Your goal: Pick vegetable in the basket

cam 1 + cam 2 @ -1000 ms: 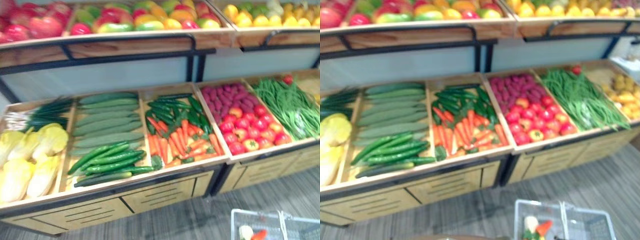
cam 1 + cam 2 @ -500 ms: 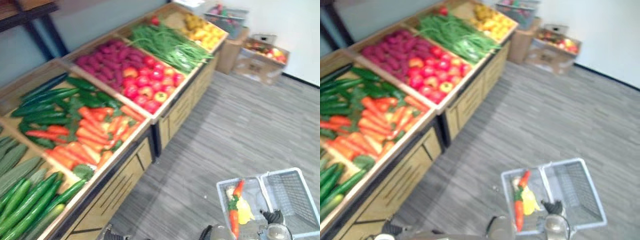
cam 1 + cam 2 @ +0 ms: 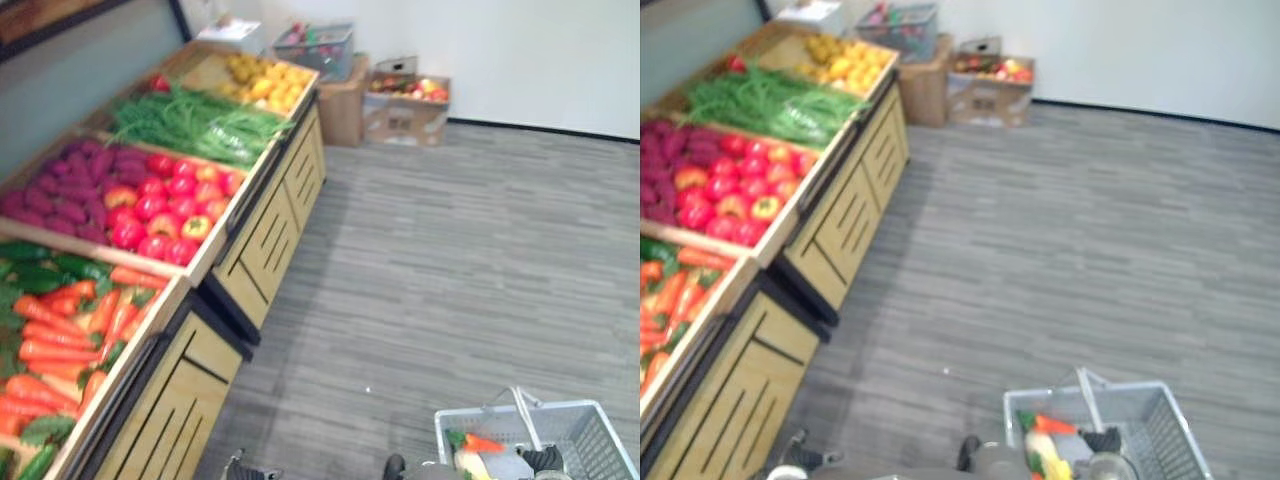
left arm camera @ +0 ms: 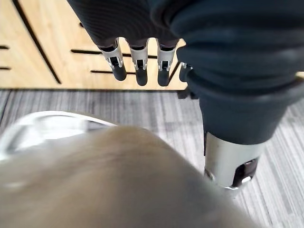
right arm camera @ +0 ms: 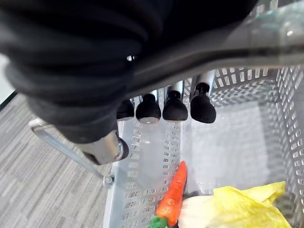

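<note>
A light grey plastic basket (image 3: 520,410) hangs low at my right side. In it lie an orange carrot (image 5: 173,192) and a yellow leafy vegetable (image 5: 242,206). My right hand (image 5: 173,107) has its fingers curled round the basket's raised handle (image 5: 266,40); the second handle (image 5: 66,149) is raised together with it. My left hand (image 4: 137,66) hangs beside the wooden stand with straight fingers and holds nothing. The basket also shows in the right eye view, its rim (image 3: 1080,395) near the lower edge, with the carrot (image 3: 1055,425) inside.
A long wooden produce stand (image 3: 260,240) runs along my left, with carrots (image 3: 70,330), tomatoes (image 3: 165,205), green beans (image 3: 195,125) and yellow produce (image 3: 265,80). Cardboard boxes (image 3: 405,100) stand against the white wall. Grey floor (image 3: 450,260) stretches to the right.
The camera has swung to the right: the stand has slid to the left of the picture and the floor and far wall have come into sight. The basket stays in my right hand.
</note>
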`<state>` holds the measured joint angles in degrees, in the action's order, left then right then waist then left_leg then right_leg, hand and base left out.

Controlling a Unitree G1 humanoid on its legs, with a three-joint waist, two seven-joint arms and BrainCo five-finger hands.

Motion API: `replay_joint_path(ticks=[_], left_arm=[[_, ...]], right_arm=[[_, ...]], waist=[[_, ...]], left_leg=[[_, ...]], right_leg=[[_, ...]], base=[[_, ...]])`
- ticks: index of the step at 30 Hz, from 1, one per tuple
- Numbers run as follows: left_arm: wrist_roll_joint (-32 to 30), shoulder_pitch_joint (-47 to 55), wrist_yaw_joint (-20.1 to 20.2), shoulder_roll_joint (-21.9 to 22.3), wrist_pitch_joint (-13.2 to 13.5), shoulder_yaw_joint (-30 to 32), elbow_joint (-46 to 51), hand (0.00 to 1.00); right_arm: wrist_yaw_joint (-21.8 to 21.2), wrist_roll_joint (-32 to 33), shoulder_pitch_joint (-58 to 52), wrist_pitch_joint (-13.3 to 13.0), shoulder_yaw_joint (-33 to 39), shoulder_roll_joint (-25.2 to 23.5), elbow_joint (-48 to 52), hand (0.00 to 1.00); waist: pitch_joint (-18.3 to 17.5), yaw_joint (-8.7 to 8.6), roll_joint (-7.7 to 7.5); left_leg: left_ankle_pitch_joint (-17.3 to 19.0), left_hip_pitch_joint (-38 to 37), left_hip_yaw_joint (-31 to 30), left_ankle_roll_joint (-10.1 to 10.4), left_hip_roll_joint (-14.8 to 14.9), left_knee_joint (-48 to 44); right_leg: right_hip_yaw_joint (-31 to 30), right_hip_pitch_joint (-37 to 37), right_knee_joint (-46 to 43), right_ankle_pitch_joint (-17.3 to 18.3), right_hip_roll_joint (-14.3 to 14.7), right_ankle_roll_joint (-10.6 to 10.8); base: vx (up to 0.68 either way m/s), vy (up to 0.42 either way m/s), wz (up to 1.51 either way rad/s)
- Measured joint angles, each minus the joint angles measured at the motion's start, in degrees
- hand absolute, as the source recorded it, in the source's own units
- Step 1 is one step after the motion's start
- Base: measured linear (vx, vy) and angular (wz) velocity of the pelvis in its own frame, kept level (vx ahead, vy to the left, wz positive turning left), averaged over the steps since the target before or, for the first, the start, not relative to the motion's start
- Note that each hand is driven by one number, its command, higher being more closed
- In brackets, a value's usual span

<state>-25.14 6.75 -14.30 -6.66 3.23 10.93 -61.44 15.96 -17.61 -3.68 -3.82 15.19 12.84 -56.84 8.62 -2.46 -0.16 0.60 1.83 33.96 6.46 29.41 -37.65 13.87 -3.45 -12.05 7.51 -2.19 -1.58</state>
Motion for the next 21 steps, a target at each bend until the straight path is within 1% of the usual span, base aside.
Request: replay_joint_path(ticks=[1, 2, 3, 4, 5, 7, 8, 9, 10, 11, 12, 13, 15, 16, 17, 19, 20, 21], left_arm=[[0.0, 0.2, -0.6, 0.7, 0.0, -0.6, 0.3, 0.0], [0.0, 0.2, -0.7, 1.0, 0.0, -0.9, 0.3, 0.0], [0.0, 0.5, -1.0, 1.0, 0.2, -1.6, 0.4, 0.0], [0.0, 0.8, -1.1, 1.2, 0.4, -1.6, 0.4, 0.0], [0.0, 1.2, -1.2, 1.8, 0.7, -1.6, 0.6, 0.0], [0.0, 1.6, -1.2, 2.2, 0.6, -1.6, 0.4, 0.0], [0.0, 2.0, -1.2, 2.2, 0.5, -1.6, 0.2, 0.0], [-0.1, 1.6, -1.2, 1.8, 0.4, -1.6, 0.0, 0.0], [-0.4, 1.4, -1.3, 1.7, 0.5, -1.5, 0.0, 0.0], [-0.4, 1.4, -1.4, 1.8, 0.4, -1.5, -0.2, 0.0], [-0.4, 1.5, -1.5, 1.8, 0.4, -1.5, -0.2, 0.0], [-0.4, 1.5, -1.5, 1.8, 0.3, -1.5, -0.2, 0.0], [-0.4, 1.2, -1.5, 1.5, 0.4, -1.6, -0.1, 0.0], [-0.4, 1.1, -1.5, 1.4, 0.3, -1.6, -0.2, 0.0], [-0.4, 1.2, -1.5, 1.3, 0.3, -1.6, -0.2, 0.0], [-0.3, 0.6, -1.3, 1.3, 0.4, -1.6, -0.1, 0.0], [-0.3, 0.3, -1.2, 1.3, 0.4, -1.6, -0.2, 0.0], [-0.3, 0.0, -1.1, 1.3, 0.4, -1.7, -0.1, 0.0]], right_arm=[[0.0, -0.2, 0.4, -0.5, -0.4, 0.2, 0.2, 1.0], [0.0, -0.3, 0.4, -0.6, -0.5, 0.2, 0.2, 1.0], [-0.1, -0.4, 0.2, -0.6, -1.1, 0.2, 0.2, 1.0], [-0.1, -0.4, 0.0, -0.6, -1.1, 0.2, 0.2, 1.0], [-0.1, -0.5, 0.0, -0.7, -1.1, 0.6, 0.3, 1.0], [-0.1, -0.5, -0.1, -0.8, -1.5, 1.2, 0.6, 1.0], [-0.2, -0.5, -0.3, -1.0, -2.1, 1.7, 1.3, 1.0], [-0.2, -0.5, -0.3, -1.1, -2.1, 1.4, 1.5, 1.0], [-0.3, -0.5, -0.9, -1.6, -2.1, 1.6, 2.2, 1.0], [-0.3, -0.5, -0.7, -1.7, -2.1, 1.9, 2.5, 1.0], [-0.2, -0.5, -0.8, -1.8, -2.0, 1.9, 2.7, 1.0], [-0.2, -0.5, -0.7, -1.9, -2.0, 2.0, 2.7, 1.0], [-0.1, -0.5, -0.2, -1.8, -2.1, 2.0, 2.6, 1.0], [-0.1, -0.5, 0.0, -1.8, -2.1, 2.0, 2.4, 1.0], [-0.1, -0.5, 0.0, -1.8, -2.1, 2.0, 2.2, 1.0], [-0.3, -0.5, 0.1, -1.8, -2.0, 2.1, 2.0, 1.0], [-0.4, -0.5, 0.1, -1.8, -2.0, 2.1, 1.9, 1.0], [-0.5, -0.5, 0.3, -1.8, -2.0, 2.0, 1.9, 1.0]], waist=[[0.1, 0.78, 0.3], [0.2, 1.1, 0.57], [0.3, 1.26, 0.86], [0.3, 1.26, 1.08], [0.4, 1.44, 1.89], [0.2, 1.48, 2.99], [-0.5, 1.39, 4.21], [-0.5, 1.39, 3.95], [-0.5, 1.51, 3.18], [-0.3, 1.56, 2.99], [-0.3, 1.59, 3.01], [-0.4, 1.6, 3.05], [-0.3, 1.82, 3.09], [-0.4, 2.39, 3.15], [-0.4, 2.58, 3.2], [-0.4, 2.59, 3.02], [-0.3, 2.62, 2.96], [-0.1, 2.78, 2.58]], left_leg=[[3.0, 0.8, -8.4, 0.3, -5.6, 0.5], [4.3, 1.0, -11.7, 0.3, -7.9, 1.1], [6.5, 1.6, -17.2, 0.8, -12.1, 3.1], [7.4, 2.0, -21.2, 1.7, -15.0, 5.7], [8.6, 2.0, -25.9, 1.7, -18.5, 11.9], [8.3, 1.8, -28.1, 1.4, -19.8, 18.3], [11.4, 0.2, -29.3, -0.1, -19.9, 23.8], [11.4, 0.1, -28.8, -0.3, -20.7, 24.6], [11.2, 0.8, -28.2, -0.8, -21.9, 25.4], [11.0, 1.1, -27.5, -1.2, -22.8, 25.8], [10.9, 0.9, -26.8, -1.5, -23.2, 26.3], [10.6, 0.6, -26.5, -2.1, -24.1, 27.2], [10.1, -0.1, -26.2, -3.0, -25.1, 28.7], [10.0, -0.7, -25.2, -3.0, -25.5, 29.4], [10.0, -1.1, -25.0, -3.0, -25.7, 29.8], [10.6, -1.3, -25.0, -3.8, -26.2, 29.9], [10.8, -1.5, -25.0, -4.0, -26.3, 29.8], [11.0, -2.3, -24.8, -4.3, -26.7, 29.7]], right_leg=[[-3.5, 0.4, 1.3, -0.8, -0.3, 0.6], [-4.9, 0.9, 2.3, -1.4, -0.2, 0.9], [-7.0, 1.7, 4.1, -2.3, 0.2, 1.0], [-8.0, 1.7, 5.0, -2.4, 0.4, 1.3], [-9.6, 1.5, 6.0, -2.5, 1.2, 1.4], [-10.4, 0.9, 6.3, -3.1, 2.2, 2.2], [-11.6, -0.4, 6.4, -4.0, 3.2, 3.2], [-12.2, -0.5, 6.9, -4.9, 2.5, 3.7], [-13.1, -0.9, 8.4, -6.6, 1.6, 4.6], [-13.9, -1.3, 9.1, -7.8, 0.7, 5.1], [-14.2, -1.3, 9.4, -8.1, 0.3, 5.4], [-14.6, -1.3, 10.2, -8.4, -0.4, 5.9], [-15.0, -1.3, 11.1, -8.7, -1.2, 6.4], [-15.7, -1.5, 11.4, -9.0, -1.5, 6.7], [-16.0, -1.4, 11.6, -9.0, -1.6, 6.8], [-16.3, -1.3, 11.9, -9.0, -2.0, 6.9], [-16.5, -1.3, 11.7, -8.9, -2.0, 7.1], [-17.1, -1.5, 9.9, -7.8, -2.1, 7.5]], base=[[-0.04, 0.06, -1.47], [-0.04, 0.078, -1.35], [-0.03, 0.068, -0.95], [-0.05, 0.147, -1.2], [-0.05, 0.149, -0.97], [-0.03, 0.188, -0.79], [0.0, 0.213, -0.54], [0.02, 0.247, -0.39], [0.04, 0.207, -0.13], [0.05, 0.203, -0.12], [0.06, 0.196, -0.15], [0.07, 0.148, -0.1], [0.14, 0.151, -0.11], [0.15, 0.111, -0.19], [0.14, 0.086, -0.23], [0.17, 0.093, -0.13], [0.13, 0.075, -0.18], [0.11, 0.074, -0.24]])
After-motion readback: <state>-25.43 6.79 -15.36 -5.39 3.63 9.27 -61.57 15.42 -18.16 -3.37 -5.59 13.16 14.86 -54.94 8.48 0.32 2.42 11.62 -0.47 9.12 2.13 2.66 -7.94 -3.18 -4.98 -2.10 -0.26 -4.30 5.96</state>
